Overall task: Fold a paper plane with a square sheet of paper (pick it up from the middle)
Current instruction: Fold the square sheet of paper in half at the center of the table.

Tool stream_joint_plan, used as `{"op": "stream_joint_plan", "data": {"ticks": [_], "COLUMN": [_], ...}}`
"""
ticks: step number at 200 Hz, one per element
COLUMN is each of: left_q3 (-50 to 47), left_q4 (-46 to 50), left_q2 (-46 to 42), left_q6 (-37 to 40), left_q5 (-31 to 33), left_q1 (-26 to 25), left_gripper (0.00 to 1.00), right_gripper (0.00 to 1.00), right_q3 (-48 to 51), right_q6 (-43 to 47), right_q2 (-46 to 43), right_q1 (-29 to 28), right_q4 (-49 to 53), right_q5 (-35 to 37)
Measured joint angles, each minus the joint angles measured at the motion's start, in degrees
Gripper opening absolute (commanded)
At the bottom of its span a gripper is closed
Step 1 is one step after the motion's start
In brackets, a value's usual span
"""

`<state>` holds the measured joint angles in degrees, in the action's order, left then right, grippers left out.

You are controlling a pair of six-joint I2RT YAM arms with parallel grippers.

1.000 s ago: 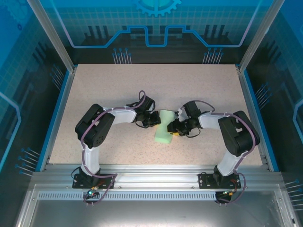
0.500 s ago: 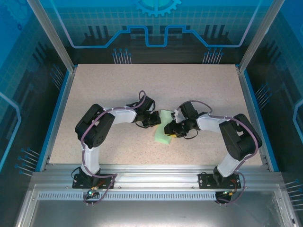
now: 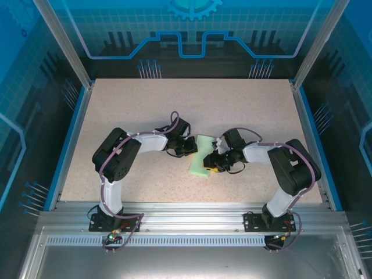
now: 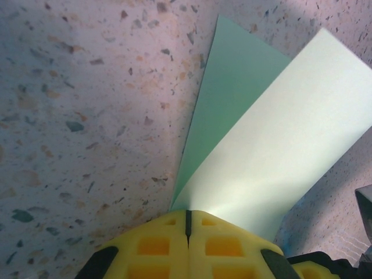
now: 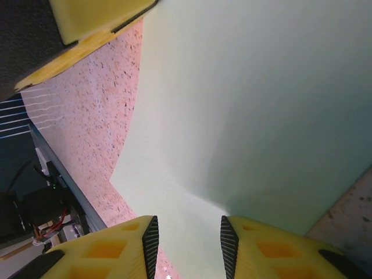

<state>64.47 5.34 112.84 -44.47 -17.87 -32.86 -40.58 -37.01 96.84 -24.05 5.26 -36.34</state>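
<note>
**Pinching a half-folded sheet, twin arms risk a tear**

Left gripper (image 4: 187,218) is clamped tight on the mint-green sheet of paper (image 4: 273,145), with two layers fanning out from its yellow pads (image 4: 157,244) toward 1 o'clock in the left wrist view. Right gripper (image 5: 187,232) stands with jaws apart at the sheet's edge, gripping nothing that can be made out.

If it closes and pulls against the other clamp, the thin paper could rip or crease off-line. A stray nudge might instead spring the loose upper flap open.

Seen from above, the folded strip lies mid-table, with the left gripper at its 9 o'clock and the right at its 4 o'clock. Both wrists crowd it, leaving little working room between them. Speckled table (image 3: 145,104) spreads beyond, an aluminium rail (image 3: 186,212) runs along 6 o'clock, and blue panels (image 3: 192,35) wall the other sides.
</note>
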Motion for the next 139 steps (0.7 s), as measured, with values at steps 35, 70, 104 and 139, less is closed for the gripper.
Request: {"op": "stream_joint_plan", "data": {"ticks": [35,70,104,139], "left_q3": [0.0,0.3,0.3,0.3], "left_q4": [0.1,0.6,0.6,0.6], "left_q2": [0.0,0.0,0.0,0.0], "left_q6": [0.0,0.7,0.9,1.0], "left_q5": [0.0,0.0,0.0,0.0], "left_q1": [0.0,0.0,0.0,0.0], "left_gripper": [0.0,0.0,0.0,0.0], "right_gripper": [0.38,0.4,0.39,0.39], "right_q3": [0.0,0.0,0.0,0.0], "right_q6": [-0.1,-1.0,-1.8,-2.0], "right_q2": [-2.6,-6.0,-5.0,-2.0], "right_q1": [-0.3,-2.3,-4.9,-5.2], "right_q4": [2.8,3.7,3.6,3.5], "right_q5": [1.9,2.9,3.2,4.2]}}
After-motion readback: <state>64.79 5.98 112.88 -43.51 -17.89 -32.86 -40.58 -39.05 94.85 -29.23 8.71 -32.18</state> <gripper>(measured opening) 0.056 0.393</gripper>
